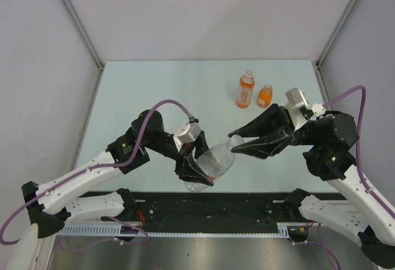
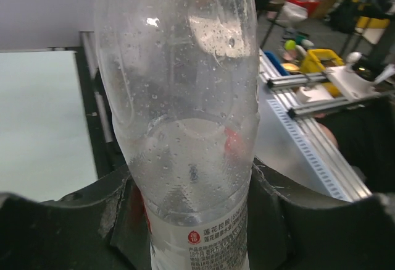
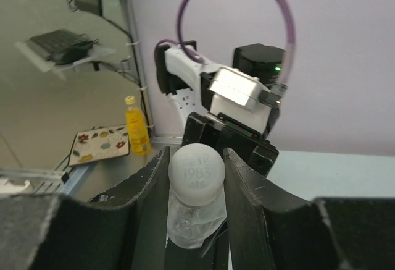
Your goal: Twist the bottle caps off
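The left claw is pinching the clear bottle by its body, its neck tilting toward the right claw, which is squeezing the white cap.

1. We see a left arm and a right arm: white links, black joints.
2. Purple cables loop from each (tiny green lights glow).
3. We note black fingers and silver wrist blocks.
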`<action>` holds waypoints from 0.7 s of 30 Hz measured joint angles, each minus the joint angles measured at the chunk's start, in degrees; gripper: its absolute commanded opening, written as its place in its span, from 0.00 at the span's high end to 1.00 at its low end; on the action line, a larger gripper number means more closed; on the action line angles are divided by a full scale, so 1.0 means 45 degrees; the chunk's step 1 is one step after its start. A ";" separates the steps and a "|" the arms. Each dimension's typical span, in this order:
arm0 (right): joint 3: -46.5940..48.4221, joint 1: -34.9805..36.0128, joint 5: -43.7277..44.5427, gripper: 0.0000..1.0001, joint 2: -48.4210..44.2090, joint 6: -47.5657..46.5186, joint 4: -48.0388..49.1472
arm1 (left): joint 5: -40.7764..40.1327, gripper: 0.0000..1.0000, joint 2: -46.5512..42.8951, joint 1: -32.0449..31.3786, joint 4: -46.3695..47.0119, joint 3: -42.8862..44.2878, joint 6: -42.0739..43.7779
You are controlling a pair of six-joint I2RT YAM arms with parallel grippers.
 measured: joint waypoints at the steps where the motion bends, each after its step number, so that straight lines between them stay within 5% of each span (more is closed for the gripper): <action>1: 0.0015 -0.0019 -0.0389 1.00 0.0000 0.0019 0.0160 | 0.0374 1.00 0.0063 0.0000 0.0160 0.0000 -0.0185; 21: 0.0063 -0.0151 -0.4002 1.00 0.0044 0.0243 0.1792 | 0.4158 1.00 0.1341 -0.0034 0.4580 -0.0476 -0.4488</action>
